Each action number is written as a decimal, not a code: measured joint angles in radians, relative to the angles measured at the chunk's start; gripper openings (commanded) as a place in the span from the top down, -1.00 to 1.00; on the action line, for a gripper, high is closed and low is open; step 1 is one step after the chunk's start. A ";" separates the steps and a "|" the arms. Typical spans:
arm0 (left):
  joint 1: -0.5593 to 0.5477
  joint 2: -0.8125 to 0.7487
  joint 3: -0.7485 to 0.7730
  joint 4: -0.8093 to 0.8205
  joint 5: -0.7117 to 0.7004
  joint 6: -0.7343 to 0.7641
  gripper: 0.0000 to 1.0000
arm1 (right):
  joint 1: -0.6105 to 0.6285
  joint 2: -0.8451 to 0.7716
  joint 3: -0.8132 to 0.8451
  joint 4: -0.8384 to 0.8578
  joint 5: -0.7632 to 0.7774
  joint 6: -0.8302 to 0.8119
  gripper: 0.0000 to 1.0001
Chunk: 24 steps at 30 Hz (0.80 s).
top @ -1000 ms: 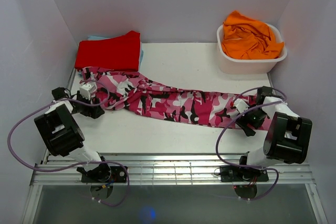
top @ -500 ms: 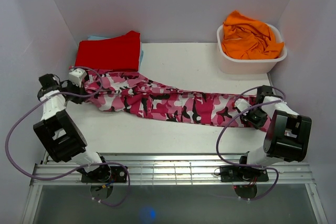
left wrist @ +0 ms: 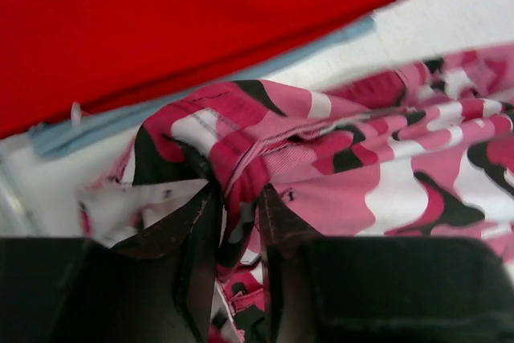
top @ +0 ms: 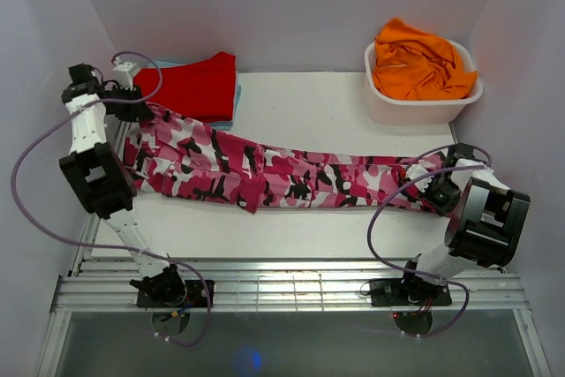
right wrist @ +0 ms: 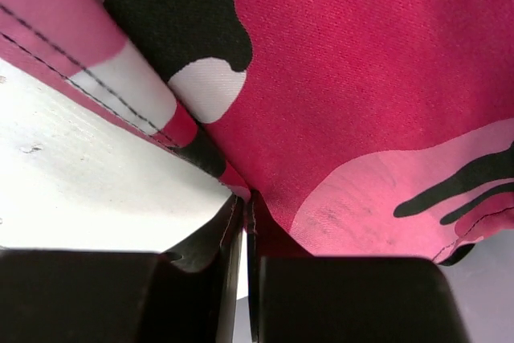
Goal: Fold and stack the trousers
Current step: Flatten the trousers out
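Note:
The trousers (top: 291,178), in pink, white and black camouflage, lie stretched across the table from far left to near right. My left gripper (top: 131,94) is at the back left, by the red garment, shut on a bunched fold of the trousers' waist end (left wrist: 241,158). That fabric fills the gap between its fingers (left wrist: 201,238). My right gripper (top: 435,190) holds the other end by the right table edge. In the right wrist view its jaws (right wrist: 244,202) are pinched shut on the hem of the trousers (right wrist: 361,78).
A folded red garment (top: 190,86) lies at the back left on a light blue cloth (left wrist: 96,126), partly touching the trousers. A white bin (top: 424,108) holding an orange garment (top: 415,64) stands at the back right. Walls close in on both sides.
Both grippers have closed on the trousers. The left arm has swung back and left toward the red garment, the right has shifted right, and the trousers are pulled out longer.

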 measured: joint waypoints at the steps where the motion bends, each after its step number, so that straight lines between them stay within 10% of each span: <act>1: -0.020 0.090 0.069 -0.001 -0.025 -0.029 0.05 | -0.001 0.014 0.014 -0.012 0.000 0.000 0.85; 5: -0.052 0.381 0.223 -0.048 -0.096 -0.111 -0.39 | -0.006 0.042 0.045 -0.041 -0.005 0.000 0.84; 17: 0.132 -0.031 -0.124 -0.230 -0.050 0.035 -0.71 | -0.012 0.016 0.027 -0.053 -0.036 -0.015 0.84; 24: 0.080 0.096 -0.153 -0.107 -0.021 -0.044 -0.83 | -0.018 0.002 0.012 -0.050 -0.039 -0.023 0.84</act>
